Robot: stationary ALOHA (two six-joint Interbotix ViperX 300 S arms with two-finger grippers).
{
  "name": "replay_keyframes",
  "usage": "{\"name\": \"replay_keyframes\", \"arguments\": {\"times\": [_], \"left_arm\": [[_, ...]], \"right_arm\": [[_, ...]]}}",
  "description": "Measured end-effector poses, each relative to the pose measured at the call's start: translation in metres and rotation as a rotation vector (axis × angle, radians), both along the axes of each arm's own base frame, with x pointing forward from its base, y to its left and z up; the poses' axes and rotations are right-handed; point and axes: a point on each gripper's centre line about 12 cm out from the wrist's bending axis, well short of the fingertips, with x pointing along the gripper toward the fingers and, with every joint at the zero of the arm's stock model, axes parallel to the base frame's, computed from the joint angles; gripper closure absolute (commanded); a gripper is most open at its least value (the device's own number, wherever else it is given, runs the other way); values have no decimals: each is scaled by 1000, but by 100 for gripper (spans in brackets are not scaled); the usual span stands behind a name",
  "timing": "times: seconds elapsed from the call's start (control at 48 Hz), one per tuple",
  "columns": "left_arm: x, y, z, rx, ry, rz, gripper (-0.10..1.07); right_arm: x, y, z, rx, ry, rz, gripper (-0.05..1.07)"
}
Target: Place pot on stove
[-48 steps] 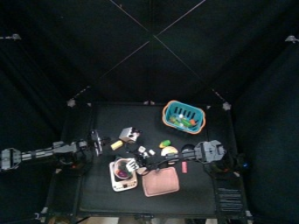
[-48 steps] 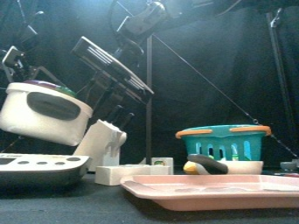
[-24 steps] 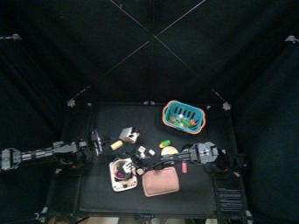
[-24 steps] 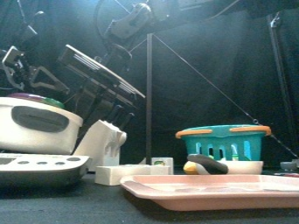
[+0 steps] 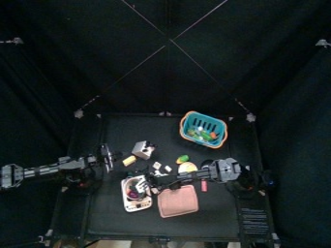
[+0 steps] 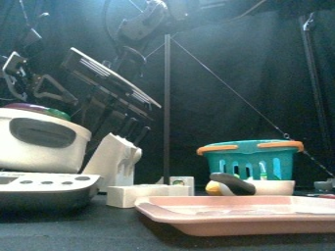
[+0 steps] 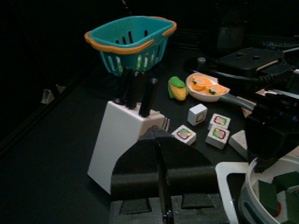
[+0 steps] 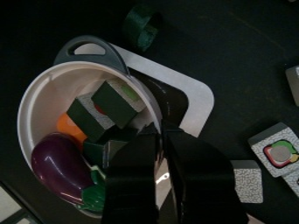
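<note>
The right gripper (image 8: 138, 140) is holding the white pot (image 8: 59, 101) by its rim, jaws narrowed, just above the stove (image 8: 193, 87), and in my judgement should be lowering it level and centred before opening.

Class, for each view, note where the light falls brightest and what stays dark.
Top view: all dark but the things on the table. Front view: glow at upper left, pink board well lit. Left wrist view: white knife block catches light. Right wrist view: the pot has the brightest surface, its white wall.
</note>
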Motion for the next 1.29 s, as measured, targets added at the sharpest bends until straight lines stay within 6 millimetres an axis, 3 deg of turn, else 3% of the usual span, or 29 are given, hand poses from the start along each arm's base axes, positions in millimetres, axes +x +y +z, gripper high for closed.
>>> {"name": "replay_keyframes", "arguments": {"times": [0.5, 1.292], "left_arm": [[-1, 0, -2, -2, 6, 2, 100], [-1, 0, -2, -2, 6, 0, 100]], "right_arm": [[2, 1, 4, -34, -9, 16, 33], [5, 0, 10, -59, -27, 32, 32]]}}
